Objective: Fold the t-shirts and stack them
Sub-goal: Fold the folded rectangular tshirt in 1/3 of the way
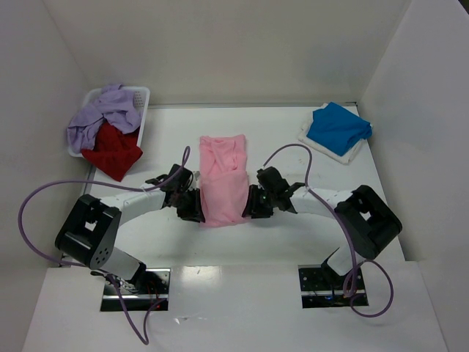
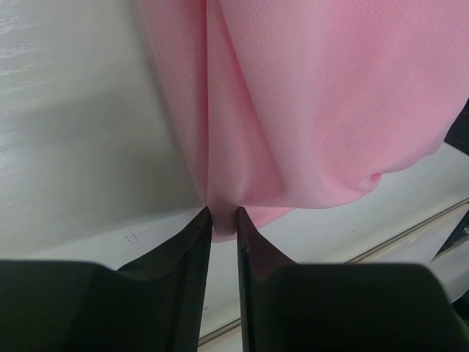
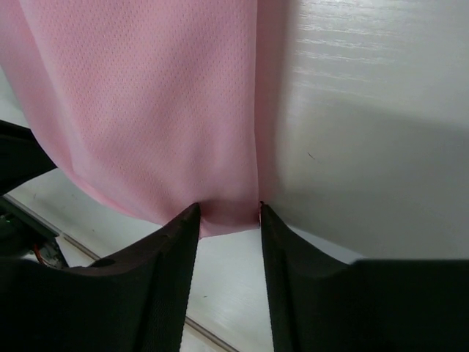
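Centrally, the pink shirt (image 1: 223, 180) lies lengthwise on the table (image 1: 286, 136), its near hem between the two arms. The left gripper (image 2: 223, 218) pinches the hem's left corner in a narrow gap, cloth bunched between the tips. The right gripper (image 3: 229, 213) stands wider around the right corner, the hem flat between its fingers, not visibly squeezed. Bare tabletop runs along both long edges. The blue shirt (image 1: 337, 128) sits folded far right; the red (image 1: 110, 152) and lavender (image 1: 102, 114) shirts spill from the basket (image 1: 141, 94) far left.
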Tool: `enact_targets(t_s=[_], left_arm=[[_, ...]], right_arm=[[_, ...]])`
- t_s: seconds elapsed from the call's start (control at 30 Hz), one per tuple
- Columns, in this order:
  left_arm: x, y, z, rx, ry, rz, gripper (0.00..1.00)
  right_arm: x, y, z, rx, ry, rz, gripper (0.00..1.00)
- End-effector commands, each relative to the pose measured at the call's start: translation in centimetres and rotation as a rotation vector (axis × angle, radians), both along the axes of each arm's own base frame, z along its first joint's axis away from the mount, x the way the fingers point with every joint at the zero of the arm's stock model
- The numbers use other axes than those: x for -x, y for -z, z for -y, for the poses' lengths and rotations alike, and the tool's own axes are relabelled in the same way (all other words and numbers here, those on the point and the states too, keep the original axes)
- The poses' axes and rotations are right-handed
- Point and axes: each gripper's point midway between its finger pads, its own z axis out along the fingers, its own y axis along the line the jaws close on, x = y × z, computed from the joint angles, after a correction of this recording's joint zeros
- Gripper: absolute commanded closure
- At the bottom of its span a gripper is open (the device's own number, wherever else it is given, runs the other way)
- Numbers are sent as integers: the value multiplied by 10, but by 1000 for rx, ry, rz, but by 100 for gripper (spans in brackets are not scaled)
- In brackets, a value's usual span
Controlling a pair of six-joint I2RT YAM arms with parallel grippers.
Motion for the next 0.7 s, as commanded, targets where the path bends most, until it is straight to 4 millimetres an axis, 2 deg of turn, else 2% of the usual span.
enact_targets(t_s=[0.0,0.03,0.07,0.1,0.2,0.3,0.4,0.6,0.67], left_arm=[[4,3,1,5,6,-20,73],[4,3,1,5,6,-20,75],[4,3,1,5,6,-20,77],[5,5,1,1,6,-28,79],[4,6,0,-8,1,-24,86],[2,8,-4,-27,-8,-15,96],[2,7,-5,-35,-11,-11,100],[1,7,-7,-43,-15,-8,100],[-1,1,-5,-35,-15,9,100]], right_arm=[[-4,4,-5,-3,4,11,62],[-4,4,-5,-2,4,10,66],[-4,4,-5,-2,4,10,78],[-5,5,-4,3,21,12,85],[-6,10,4,45,42,10,100],[-13,5,13,98,81,37,100],[-15,-6,19,115,101,61,100],[-17,-22,20,95,108,96,100],[-16,-29,18,76,95,109,100]])
